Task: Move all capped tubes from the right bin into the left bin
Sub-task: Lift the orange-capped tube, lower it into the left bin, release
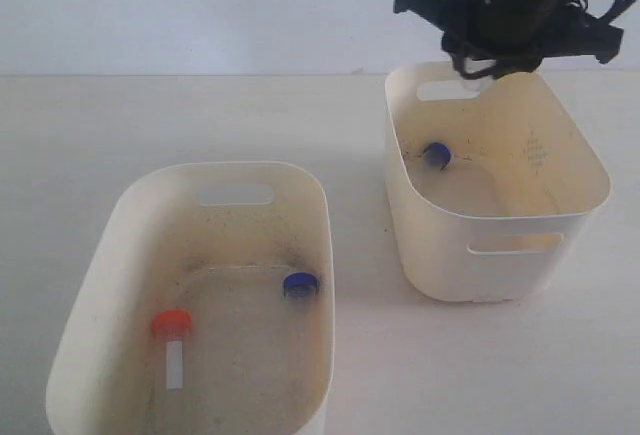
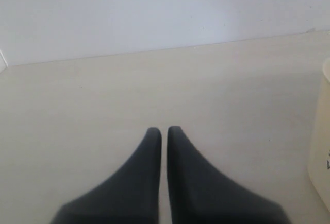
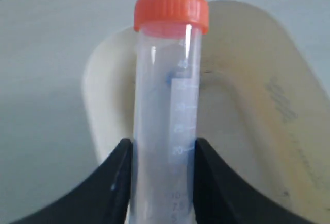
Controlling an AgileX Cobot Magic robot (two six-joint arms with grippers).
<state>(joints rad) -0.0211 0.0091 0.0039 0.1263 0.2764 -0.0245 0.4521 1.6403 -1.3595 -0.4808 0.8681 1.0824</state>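
Observation:
My right gripper (image 3: 162, 144) is shut on a clear tube with an orange-red cap (image 3: 167, 80) and holds it above the right bin (image 3: 98, 80). In the exterior view this gripper (image 1: 488, 60) hangs over the far rim of the right bin (image 1: 500, 217), whose inner wall bears the diamond mark (image 1: 537, 148). One blue-capped tube (image 1: 436, 155) lies inside that bin. The grime-speckled left bin (image 1: 120, 225) holds an orange-capped tube (image 1: 173, 340) and a blue-capped tube (image 1: 300, 284). My left gripper (image 2: 164, 130) is shut with nothing in it, over bare table; the exterior view does not show it.
The pale table (image 1: 200, 115) runs back to a white wall (image 1: 200, 5). A strip of table (image 1: 365, 255) separates the two bins. A cream tub wall (image 2: 322, 131) shows at the edge of the left wrist view.

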